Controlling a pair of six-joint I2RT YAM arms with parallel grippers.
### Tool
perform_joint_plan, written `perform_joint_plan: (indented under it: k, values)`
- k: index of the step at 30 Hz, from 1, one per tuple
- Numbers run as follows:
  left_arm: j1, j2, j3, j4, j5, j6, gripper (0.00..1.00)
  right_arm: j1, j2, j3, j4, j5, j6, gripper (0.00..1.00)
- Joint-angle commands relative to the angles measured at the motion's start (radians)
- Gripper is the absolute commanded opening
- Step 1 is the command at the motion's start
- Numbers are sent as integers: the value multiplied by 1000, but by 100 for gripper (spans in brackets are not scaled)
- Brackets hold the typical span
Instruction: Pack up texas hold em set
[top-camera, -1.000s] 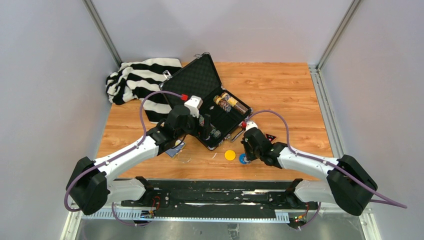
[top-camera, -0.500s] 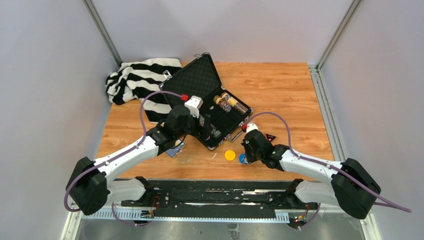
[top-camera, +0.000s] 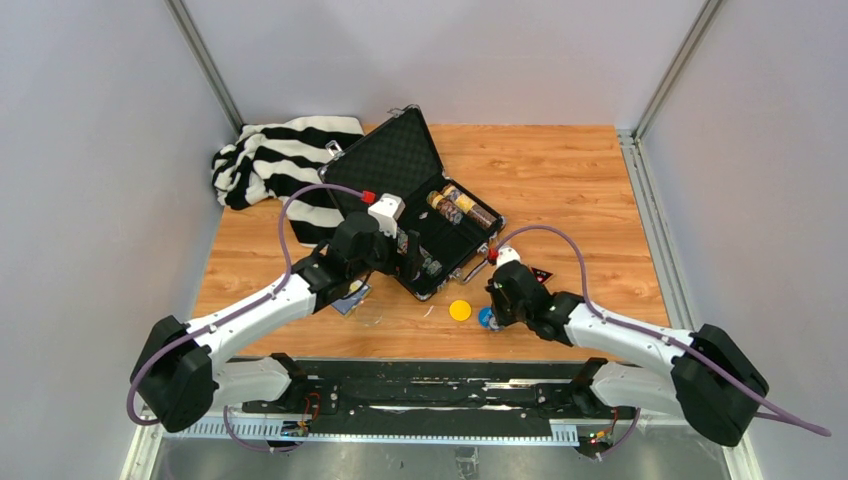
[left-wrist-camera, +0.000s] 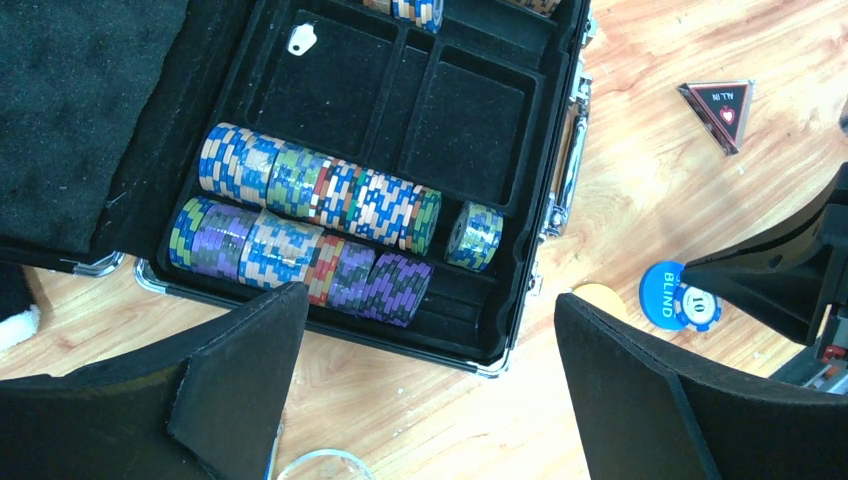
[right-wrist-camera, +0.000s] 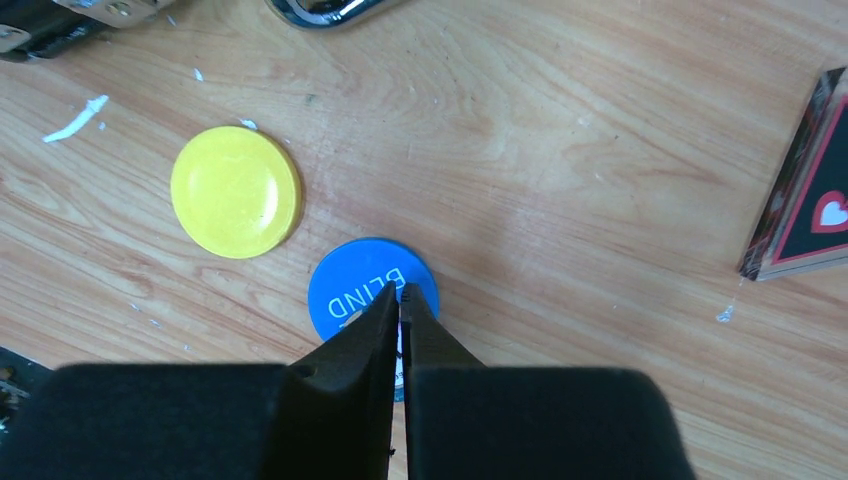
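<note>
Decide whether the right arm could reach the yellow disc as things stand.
Probably yes: the yellow disc lies bare on the table beside the blue BLIND disc, where the right tool hangs shut; nothing stands between.

Overhead, 2 wrists; shared blue disc (right-wrist-camera: 345, 283)

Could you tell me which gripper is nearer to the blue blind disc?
Right. The right gripper is shut, its tips directly over the blue disc; the left gripper hangs open above the case, off to the side.
</note>
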Motion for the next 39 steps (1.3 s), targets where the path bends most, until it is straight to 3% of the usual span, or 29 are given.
perform_joint_plan:
  k: [1,4,8,13,20,39]
  values:
    - [3,-22,-2,26,6,-5,98,18,-57,1,-10,16,-3,7]
    - [3,-21,-2,26,8,-4,98,16,-83,14,-13,28,-27,22]
    - [3,-21,-1,25,8,-3,98,17,-64,41,-63,21,-68,51]
    - [3,-21,-1,26,9,-2,98,39,-26,75,-152,2,-134,61]
    - [4,-19,10,25,12,2,98,58,-19,52,-145,-55,-124,63]
    - [3,-3,9,29,21,-1,98,92,-3,27,-154,-4,-66,61]
